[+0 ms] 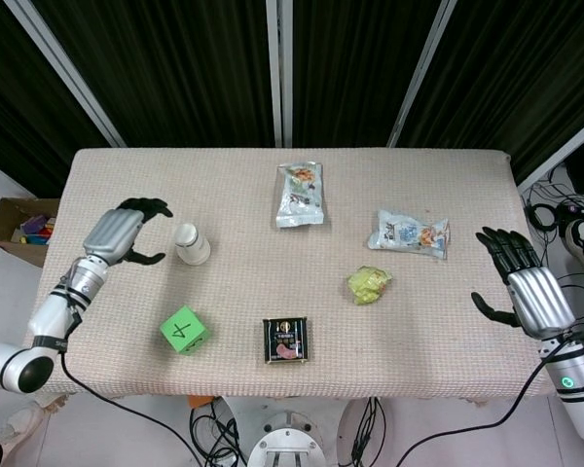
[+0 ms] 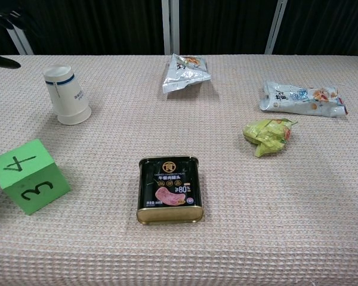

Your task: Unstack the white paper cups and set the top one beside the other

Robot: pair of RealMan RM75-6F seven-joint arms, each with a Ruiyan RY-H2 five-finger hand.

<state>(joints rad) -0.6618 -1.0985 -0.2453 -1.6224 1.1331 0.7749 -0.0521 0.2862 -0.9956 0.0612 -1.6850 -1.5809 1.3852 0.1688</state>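
Two nested white paper cups [image 1: 191, 243] stood upside down just right of the empty, spread-fingered left robot hand [image 1: 127, 233]; a loose pinch risked lifting both together. Right robot hand [image 1: 521, 277] waited open, well apart.

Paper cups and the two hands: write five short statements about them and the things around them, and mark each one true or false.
1. The paper cups stand upside down, still stacked. True.
2. The left hand grips the cups. False: it is open beside them, not touching.
3. The right hand holds the yellow-green wrapper. False: it is open near the table's right edge and holds nothing.
4. The green cube shows a 4 and a 3. True.
5. The black tin lies against the cube. False: bare cloth lies between them.
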